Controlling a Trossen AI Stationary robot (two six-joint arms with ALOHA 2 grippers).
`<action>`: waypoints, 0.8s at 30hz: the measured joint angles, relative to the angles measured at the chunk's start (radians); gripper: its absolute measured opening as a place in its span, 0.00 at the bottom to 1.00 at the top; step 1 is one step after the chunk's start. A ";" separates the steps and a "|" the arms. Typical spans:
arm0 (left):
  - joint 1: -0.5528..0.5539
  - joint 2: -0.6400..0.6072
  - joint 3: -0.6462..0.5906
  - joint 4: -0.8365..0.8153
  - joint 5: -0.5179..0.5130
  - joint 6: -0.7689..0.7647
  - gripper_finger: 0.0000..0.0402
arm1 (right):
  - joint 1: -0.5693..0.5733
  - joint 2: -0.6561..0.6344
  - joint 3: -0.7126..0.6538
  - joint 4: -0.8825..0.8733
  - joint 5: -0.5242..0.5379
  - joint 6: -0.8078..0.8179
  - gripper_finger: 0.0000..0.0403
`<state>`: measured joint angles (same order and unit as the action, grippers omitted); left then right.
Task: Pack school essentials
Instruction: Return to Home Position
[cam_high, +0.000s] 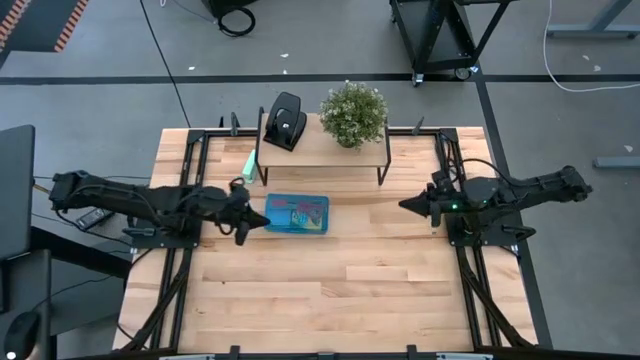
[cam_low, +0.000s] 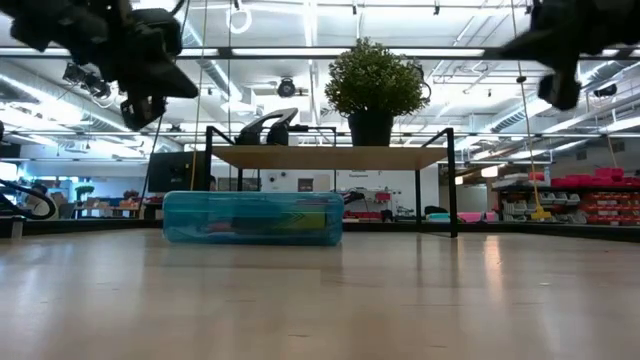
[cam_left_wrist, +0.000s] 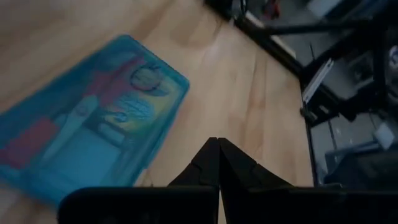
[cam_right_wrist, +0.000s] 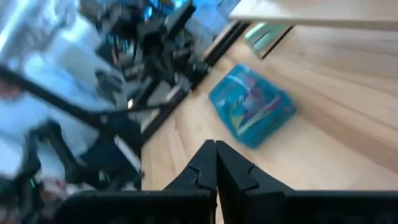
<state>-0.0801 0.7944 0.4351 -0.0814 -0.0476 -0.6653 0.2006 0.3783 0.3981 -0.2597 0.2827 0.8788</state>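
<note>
Wood table (cam_high: 330, 290), open workshop behind. Left gripper (cam_high: 250, 220), fingers pinched together and empty, hangs raised just beside the closed blue supply box (cam_high: 297, 213). Right gripper (cam_high: 408, 206), likewise pinched, sits well apart from it. Box probably light, rigid and slick; grip across its short sides.

1 box (cam_high: 297, 213), 1 plant (cam_high: 354, 113), 1 punch (cam_high: 285, 121)

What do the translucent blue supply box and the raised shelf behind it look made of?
Translucent blue supply box: likely glossy plastic; the colours inside show through the lid. Raised shelf: pale wood-grain top, matte, on thin dark legs, probably metal.
</note>
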 joint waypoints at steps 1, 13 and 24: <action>0.004 -0.026 -0.023 0.012 -0.010 -0.002 0.01 | -0.014 -0.037 -0.026 0.006 0.003 0.011 0.02; 0.048 -0.227 -0.323 0.337 -0.074 -0.105 0.01 | -0.092 -0.378 -0.159 -0.199 0.023 0.088 0.02; 0.048 -0.371 -0.426 0.389 -0.172 -0.125 0.01 | -0.094 -0.378 -0.251 -0.060 0.000 0.098 0.02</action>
<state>-0.0319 0.4234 0.0090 0.3071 -0.2195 -0.7901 0.1070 0.0006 0.1468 -0.3198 0.2825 0.9771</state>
